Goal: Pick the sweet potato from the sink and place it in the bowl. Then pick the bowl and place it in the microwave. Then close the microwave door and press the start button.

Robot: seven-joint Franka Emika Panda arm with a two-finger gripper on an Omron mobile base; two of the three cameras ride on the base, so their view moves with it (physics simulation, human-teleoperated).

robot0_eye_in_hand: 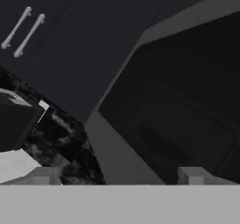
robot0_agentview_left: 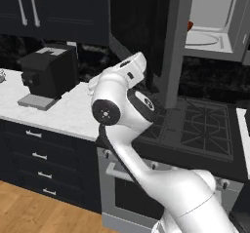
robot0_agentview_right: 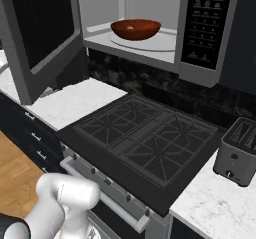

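Note:
The reddish-brown bowl [robot0_agentview_right: 135, 29] rests on the round turntable inside the microwave [robot0_agentview_right: 150, 45]. A small tan patch in the bowl is the sweet potato [robot0_agentview_right: 131, 28]. The microwave door [robot0_agentview_right: 40, 33] stands swung wide open to the left. My gripper [robot0_eye_in_hand: 119, 176] is open with nothing between its fingertips [robot0_eye_in_hand: 44, 175]. It sits close to the outer face of the door [robot0_eye_in_hand: 178, 106], facing the dark glass and grey frame. In the left base view my hand [robot0_agentview_left: 133, 67] is just left of the door's edge [robot0_agentview_left: 171, 42]. The sink is out of view.
A black stove top [robot0_agentview_right: 145, 143] lies under the microwave. The dark control panel [robot0_agentview_right: 205, 23] is on the microwave's right. A black coffee machine [robot0_agentview_left: 49, 71] stands on the white counter to the left, and a toaster [robot0_agentview_right: 240, 150] to the right.

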